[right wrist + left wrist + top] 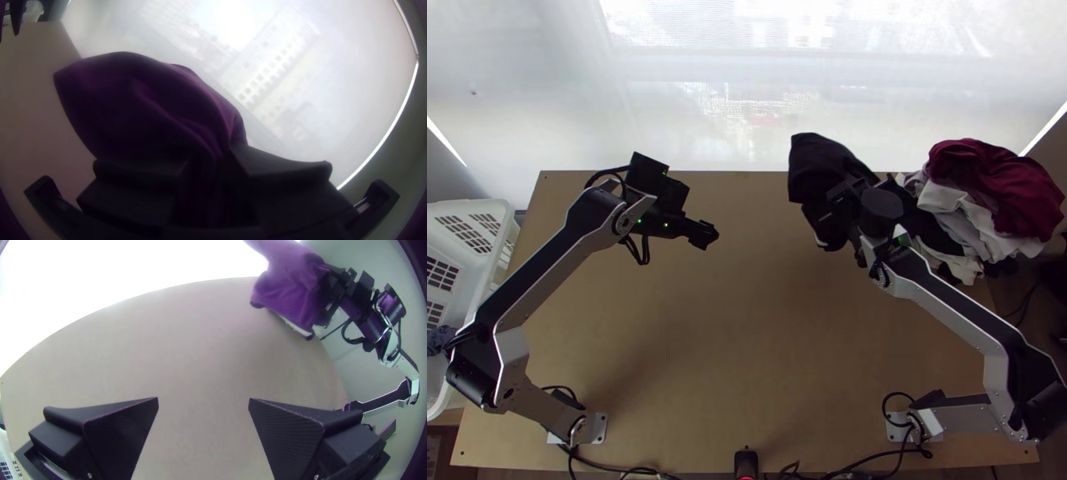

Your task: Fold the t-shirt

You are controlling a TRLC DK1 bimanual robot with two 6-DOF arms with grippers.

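Observation:
In the top view a black t-shirt point(817, 170) hangs bunched near the table's far edge, right of the middle; in the left wrist view the t-shirt point(291, 286) looks purple. My right gripper point(839, 200) is shut on it. The right wrist view has the cloth point(147, 102) bulging out past the right gripper point(213, 164), whose fingers pinch a gathered part. Over the left far part of the table is my left gripper point(705, 234), apart from the cloth. In its own wrist view the left gripper point(203, 399) stands open with nothing between its fingers.
A pile of clothes point(987, 192), maroon, white, grey and black, lies at the table's far right corner. A white basket point(487, 216) stands beyond the left edge. Bare wooden table point(739, 344) spreads between the arms. Behind the far edge is a bright window.

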